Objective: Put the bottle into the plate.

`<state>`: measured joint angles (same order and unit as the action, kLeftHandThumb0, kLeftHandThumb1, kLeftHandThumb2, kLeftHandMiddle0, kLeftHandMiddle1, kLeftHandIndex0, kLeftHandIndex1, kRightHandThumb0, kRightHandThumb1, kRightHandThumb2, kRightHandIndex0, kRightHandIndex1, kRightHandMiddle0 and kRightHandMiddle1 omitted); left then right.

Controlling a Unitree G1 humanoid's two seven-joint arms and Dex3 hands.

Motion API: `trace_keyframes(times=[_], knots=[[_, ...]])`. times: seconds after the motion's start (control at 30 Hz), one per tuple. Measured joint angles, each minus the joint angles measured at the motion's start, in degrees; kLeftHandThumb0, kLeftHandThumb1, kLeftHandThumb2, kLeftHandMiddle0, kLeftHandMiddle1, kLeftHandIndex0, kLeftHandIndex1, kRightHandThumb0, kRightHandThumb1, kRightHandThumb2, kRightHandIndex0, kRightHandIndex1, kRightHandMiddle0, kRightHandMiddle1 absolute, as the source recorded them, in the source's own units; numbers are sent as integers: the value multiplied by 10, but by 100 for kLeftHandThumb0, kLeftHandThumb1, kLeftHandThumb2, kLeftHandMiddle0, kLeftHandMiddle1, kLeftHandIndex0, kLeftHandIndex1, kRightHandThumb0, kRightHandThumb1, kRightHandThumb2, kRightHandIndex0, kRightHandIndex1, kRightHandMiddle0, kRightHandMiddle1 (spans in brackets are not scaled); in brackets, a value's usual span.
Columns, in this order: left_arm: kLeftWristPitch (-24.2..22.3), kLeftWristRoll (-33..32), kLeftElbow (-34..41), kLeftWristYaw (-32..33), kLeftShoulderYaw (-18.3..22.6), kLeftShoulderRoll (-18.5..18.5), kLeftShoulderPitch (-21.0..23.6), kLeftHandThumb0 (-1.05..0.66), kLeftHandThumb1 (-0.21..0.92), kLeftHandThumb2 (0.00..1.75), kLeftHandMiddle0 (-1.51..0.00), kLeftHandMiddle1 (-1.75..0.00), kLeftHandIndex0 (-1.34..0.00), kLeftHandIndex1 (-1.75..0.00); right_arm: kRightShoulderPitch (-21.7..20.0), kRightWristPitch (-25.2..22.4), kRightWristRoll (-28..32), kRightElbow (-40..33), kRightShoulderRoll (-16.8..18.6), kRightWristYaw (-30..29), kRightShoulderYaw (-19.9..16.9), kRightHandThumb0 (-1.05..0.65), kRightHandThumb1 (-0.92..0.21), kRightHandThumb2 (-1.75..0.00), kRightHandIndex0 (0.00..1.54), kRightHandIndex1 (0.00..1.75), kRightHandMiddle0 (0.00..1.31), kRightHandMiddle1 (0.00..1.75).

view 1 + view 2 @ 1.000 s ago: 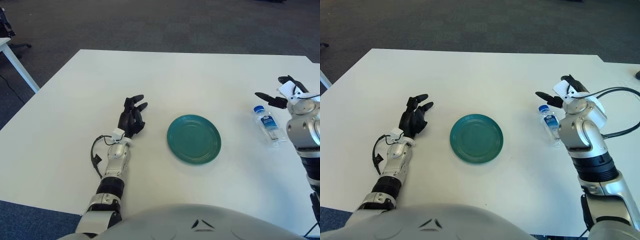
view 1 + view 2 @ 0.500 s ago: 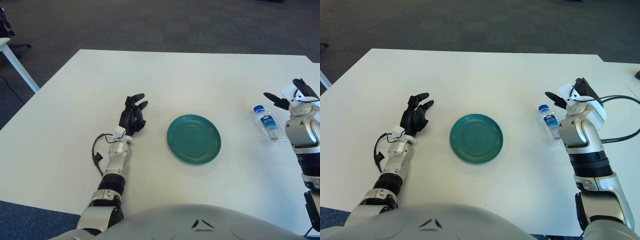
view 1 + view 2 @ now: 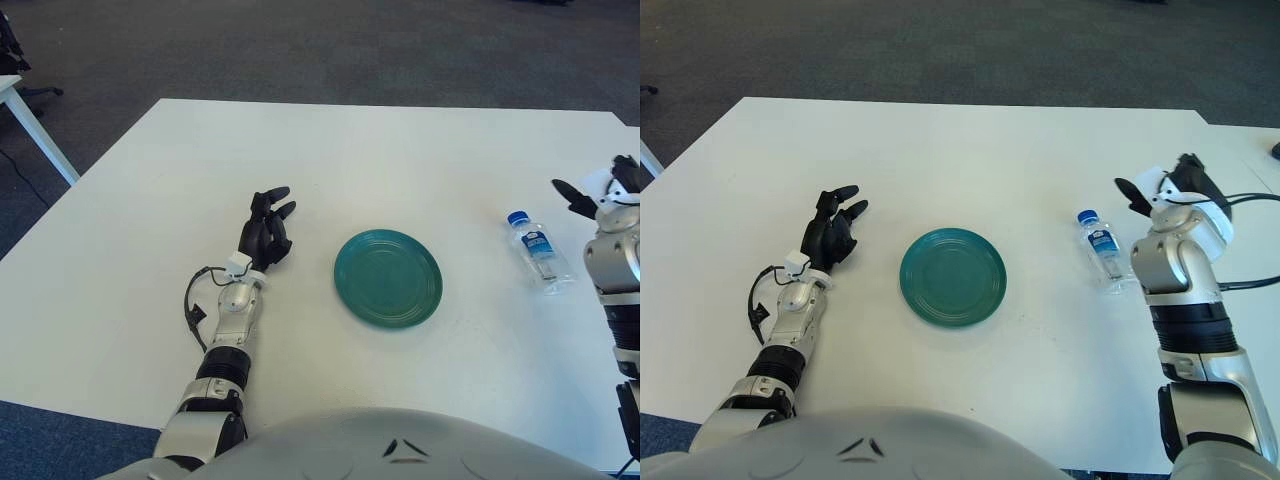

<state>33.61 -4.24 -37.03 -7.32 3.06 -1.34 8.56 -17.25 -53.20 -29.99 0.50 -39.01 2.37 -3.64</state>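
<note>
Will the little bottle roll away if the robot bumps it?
Probably. The bottle lies on its side on the flat white table, so a sideways nudge would likely roll it. It looks clear and small with a blue cap, so it is likely light and easily pushed. The right hand shows beside it, not touching; the left hand shows left of the plate.

Bare table (image 3: 1040, 330) between bottle (image 3: 1101, 248) and plate (image 3: 952, 276); path unobstructed.

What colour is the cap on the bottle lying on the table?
Blue. The cap on the clear bottle shows best in the right eye view.
</note>
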Motion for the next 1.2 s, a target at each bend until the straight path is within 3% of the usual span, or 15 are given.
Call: trace_keyframes(times=[0.23,0.47,0.77,1.03,1.2], knots=[[0,0,3,0,1,0,-2,-56,92,90,-33,-50,0,-106,-1,-19,0,39,26,-45,-19,-105,-92,-72,6,0,0,12],[-1,0,4,0,2,0,-3,-56,92,90,-33,-50,0,-106,-37,-66,-4,92,55,-94,-17,-105,-92,-76,2,0,0,4],[-4,3,14,0,-1,-3,-7,-56,92,90,-33,-49,0,-106,-65,-80,-4,132,73,-145,-29,-105,-92,-75,1,0,0,0],[-10,8,33,2,-9,-11,-20,-56,92,90,-33,-49,0,-106,-51,-54,1,121,82,-176,-64,-105,-92,-68,5,2,2,1],[-12,12,41,5,-11,-12,-27,-56,92,90,-34,-49,0,-106,-20,-64,0,48,84,-166,-71,-105,-92,-64,7,2,3,3]])
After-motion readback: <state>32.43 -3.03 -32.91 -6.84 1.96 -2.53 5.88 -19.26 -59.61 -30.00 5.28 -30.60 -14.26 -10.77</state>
